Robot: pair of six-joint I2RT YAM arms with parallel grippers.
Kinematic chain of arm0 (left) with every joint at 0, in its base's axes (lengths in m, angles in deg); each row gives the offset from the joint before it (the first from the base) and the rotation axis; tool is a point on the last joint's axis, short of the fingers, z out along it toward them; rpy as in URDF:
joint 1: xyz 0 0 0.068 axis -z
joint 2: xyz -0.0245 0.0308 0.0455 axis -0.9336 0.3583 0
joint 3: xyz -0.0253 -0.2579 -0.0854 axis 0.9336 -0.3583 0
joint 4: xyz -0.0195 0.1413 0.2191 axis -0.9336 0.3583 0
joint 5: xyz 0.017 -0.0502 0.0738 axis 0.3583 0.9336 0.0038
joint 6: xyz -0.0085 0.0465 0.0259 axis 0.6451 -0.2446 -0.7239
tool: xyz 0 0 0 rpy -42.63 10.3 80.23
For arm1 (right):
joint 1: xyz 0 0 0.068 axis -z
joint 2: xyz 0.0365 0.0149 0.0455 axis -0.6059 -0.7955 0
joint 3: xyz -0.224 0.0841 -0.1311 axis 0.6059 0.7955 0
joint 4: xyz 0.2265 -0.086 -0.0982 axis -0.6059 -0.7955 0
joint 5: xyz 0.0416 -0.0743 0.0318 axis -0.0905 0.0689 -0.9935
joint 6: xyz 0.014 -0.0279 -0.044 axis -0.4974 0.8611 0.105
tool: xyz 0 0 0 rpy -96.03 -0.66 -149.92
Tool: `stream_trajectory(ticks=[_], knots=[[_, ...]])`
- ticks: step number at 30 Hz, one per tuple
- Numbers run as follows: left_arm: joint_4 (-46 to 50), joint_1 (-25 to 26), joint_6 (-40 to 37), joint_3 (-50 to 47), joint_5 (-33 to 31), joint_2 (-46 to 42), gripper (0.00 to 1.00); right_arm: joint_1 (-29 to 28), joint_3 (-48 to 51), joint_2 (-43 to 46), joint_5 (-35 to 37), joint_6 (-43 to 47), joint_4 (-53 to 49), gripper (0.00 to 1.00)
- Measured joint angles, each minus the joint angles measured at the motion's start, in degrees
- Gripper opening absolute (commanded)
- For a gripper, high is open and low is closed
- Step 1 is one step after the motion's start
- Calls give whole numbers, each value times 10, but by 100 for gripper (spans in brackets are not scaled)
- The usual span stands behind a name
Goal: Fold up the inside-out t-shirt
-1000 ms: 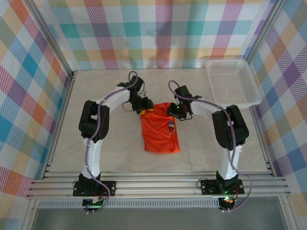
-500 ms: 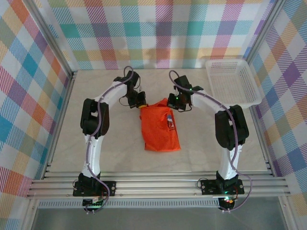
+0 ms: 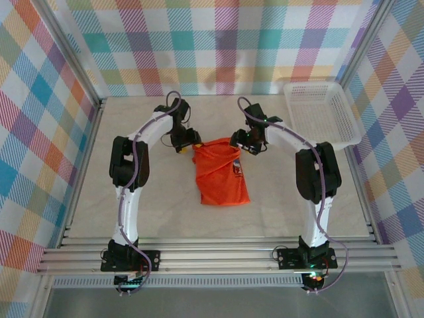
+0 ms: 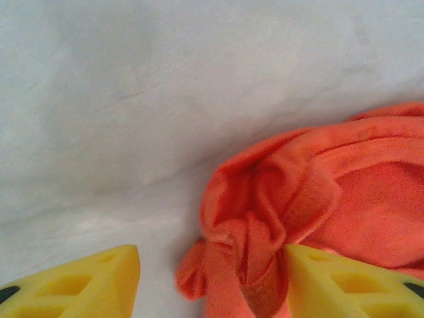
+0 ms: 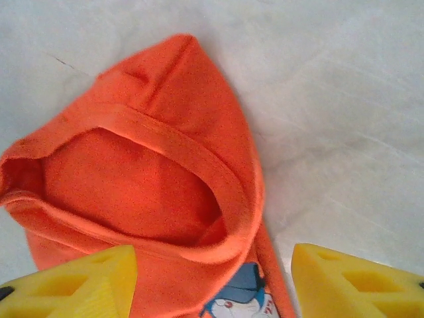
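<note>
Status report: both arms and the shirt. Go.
Left gripper open, bunched corner between jaws. Right gripper open over a hemmed opening. T-shirt in a rough rectangle, mid-table. Basket far right, out of the way.

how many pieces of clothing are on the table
1: the bright orange-red thin fabric t-shirt, partly folded, midway across the pale table; anything beneath it would be hidden.

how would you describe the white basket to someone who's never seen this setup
Look at the pale tabletop enclosed by plaid walls. In its far right corner sits the white mesh basket. It is the only container, unlike the orange t-shirt lying mid-table.
</note>
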Motion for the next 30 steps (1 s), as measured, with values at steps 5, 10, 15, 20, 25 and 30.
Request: stream_trajectory(ticks=[5, 10, 15, 20, 25, 30], knots=[[-38, 25, 35, -213, 7, -175, 47, -5, 106, 85, -16, 0, 5, 21], [-106, 104, 99, -314, 61, -296, 44, -32, 208, 169, -50, -21, 42, 15], [-179, 151, 163, -334, 86, -300, 43, -73, 292, 184, -75, -53, 81, 14], [-245, 177, 218, -344, 97, -271, 42, -86, 336, 172, -76, -87, 109, 10], [-292, 208, 250, -435, 95, -265, 41, -86, 353, 162, -70, -108, 129, 8], [-341, 204, 259, -528, 103, -275, 40, -86, 360, 163, -71, -120, 143, 7]])
